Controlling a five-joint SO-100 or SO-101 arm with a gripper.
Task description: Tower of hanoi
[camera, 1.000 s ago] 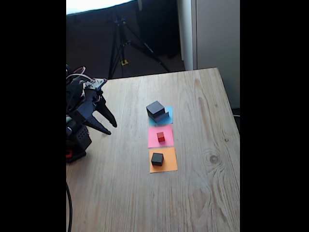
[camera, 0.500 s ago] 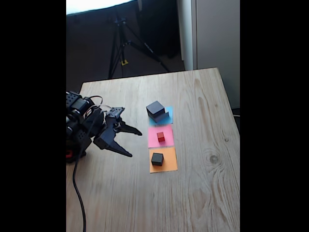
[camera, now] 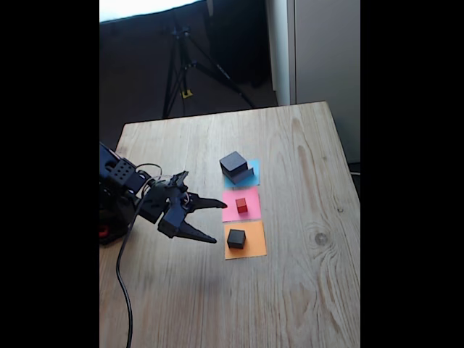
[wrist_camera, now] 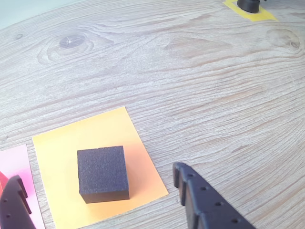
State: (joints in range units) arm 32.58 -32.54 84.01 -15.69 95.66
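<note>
The tool [camera: 216, 222], jaws spread, has advanced toward the small black cube [camera: 235, 238].

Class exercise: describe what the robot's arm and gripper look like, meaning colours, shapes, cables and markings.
The arm is black with blocky joints, a red patch near its base and thin cables looping off it. The gripper has two black pointed fingers with ridged inner edges and small dimples.

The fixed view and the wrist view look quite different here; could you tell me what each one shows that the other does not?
The fixed view alone shows the stacked grey and black slabs on the blue paper square, the arm and a tripod beyond the table. The wrist view alone shows a dark object on a yellow patch at the far edge. Both show the open gripper, the small black cube on the orange paper square, and the pink paper square.
</note>
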